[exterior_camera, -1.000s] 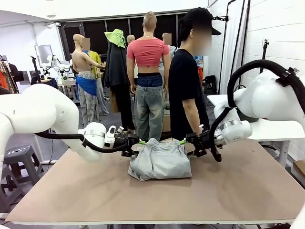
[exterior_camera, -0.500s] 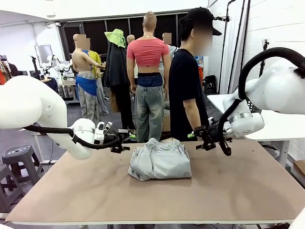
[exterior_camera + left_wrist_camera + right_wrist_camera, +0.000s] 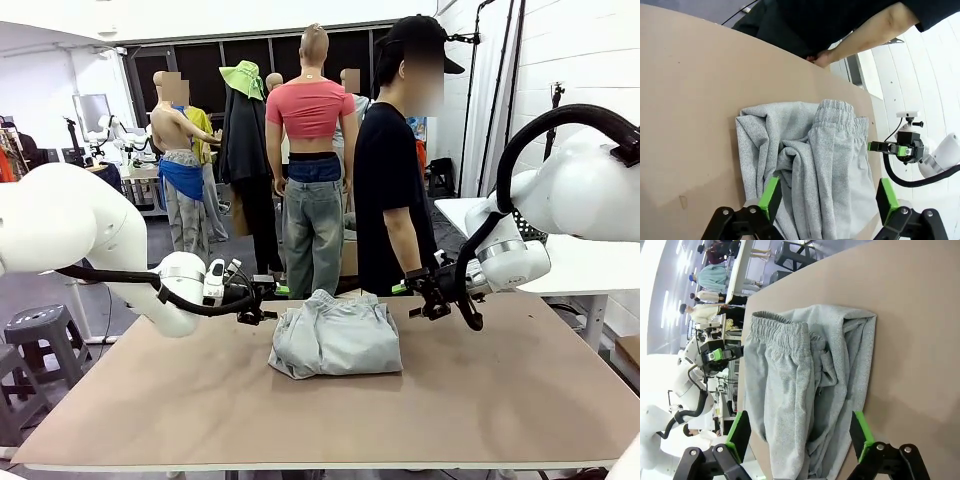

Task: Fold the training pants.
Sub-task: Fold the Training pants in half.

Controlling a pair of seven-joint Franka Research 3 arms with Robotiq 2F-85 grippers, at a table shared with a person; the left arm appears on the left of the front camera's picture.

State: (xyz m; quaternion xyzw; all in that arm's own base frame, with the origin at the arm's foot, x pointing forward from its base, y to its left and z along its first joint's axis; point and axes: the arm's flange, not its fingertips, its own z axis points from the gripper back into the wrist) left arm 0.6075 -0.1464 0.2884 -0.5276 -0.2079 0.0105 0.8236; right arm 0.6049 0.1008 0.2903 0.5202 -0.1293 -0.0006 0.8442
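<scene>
Both arms back from training pants [image 3: 336,336]; person's hand [image 3: 819,58] beyond.

Left end effector [image 3: 268,303] and right end effector [image 3: 408,296] both spread wide.

Training pants [image 3: 810,165] near end cut off at bottom edge in left wrist view; legs folded under, probably hidden; person's hand [image 3: 821,58] partly behind worktop [image 3: 685,100] far edge.

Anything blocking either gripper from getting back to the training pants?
Nothing visible. The left gripper and right gripper are open, flanking the folded training pants with bare table between. The person's hand rests at the far edge, apart from them.
</scene>
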